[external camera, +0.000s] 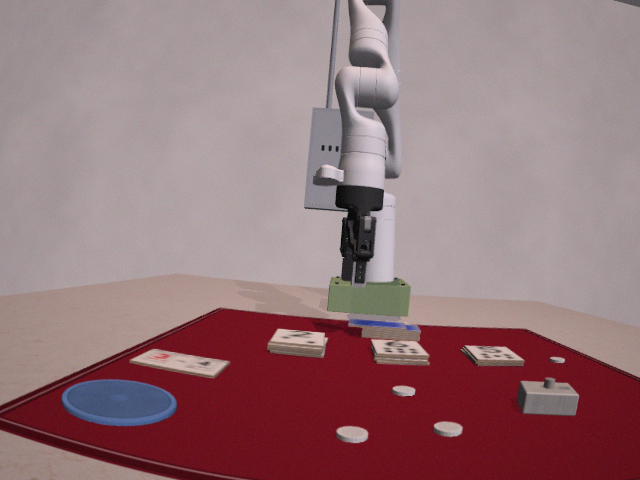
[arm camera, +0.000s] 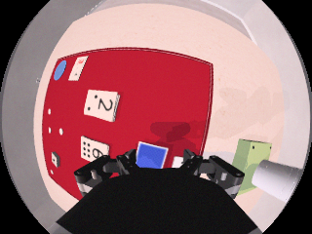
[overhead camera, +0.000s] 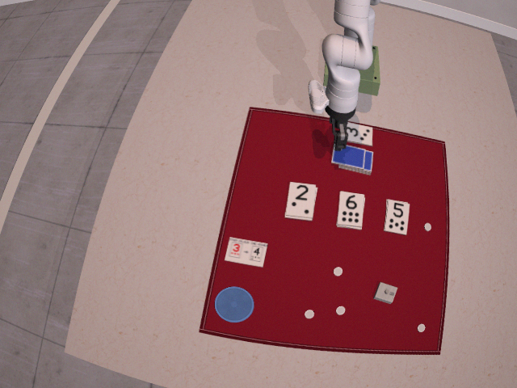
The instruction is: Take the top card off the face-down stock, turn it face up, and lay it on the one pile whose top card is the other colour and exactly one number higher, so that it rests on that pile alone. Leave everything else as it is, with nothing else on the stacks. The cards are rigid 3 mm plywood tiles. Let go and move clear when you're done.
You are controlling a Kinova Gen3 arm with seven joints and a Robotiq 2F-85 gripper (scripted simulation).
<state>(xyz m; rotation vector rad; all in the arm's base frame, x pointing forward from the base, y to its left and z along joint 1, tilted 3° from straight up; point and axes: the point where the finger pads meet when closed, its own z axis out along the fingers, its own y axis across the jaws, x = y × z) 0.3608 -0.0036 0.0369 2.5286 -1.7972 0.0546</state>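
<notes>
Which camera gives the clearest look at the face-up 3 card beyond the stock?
Top view: the 3 card shows its numeral and pips, partly behind the hand. Exterior shows only a pale sliver; wrist, a white corner.

My table (overhead camera: 166, 166) is pale beige with faint speckling, and a dark red mat (overhead camera: 271, 175) with a light stitched border lies flat on it. My green base block (overhead camera: 373, 79) sits on the table just beyond the mat's far edge. On the mat: blue-backed stock (overhead camera: 350, 158), a face-up 3 card (overhead camera: 362, 134) behind it, piles showing 2 (overhead camera: 301, 200), 6 (overhead camera: 350, 209) and 5 (overhead camera: 397, 217), a rule card (overhead camera: 246, 251), blue disc (overhead camera: 234, 304), grey knobbed block (overhead camera: 385, 292), and five white tokens (overhead camera: 338, 271).
</notes>
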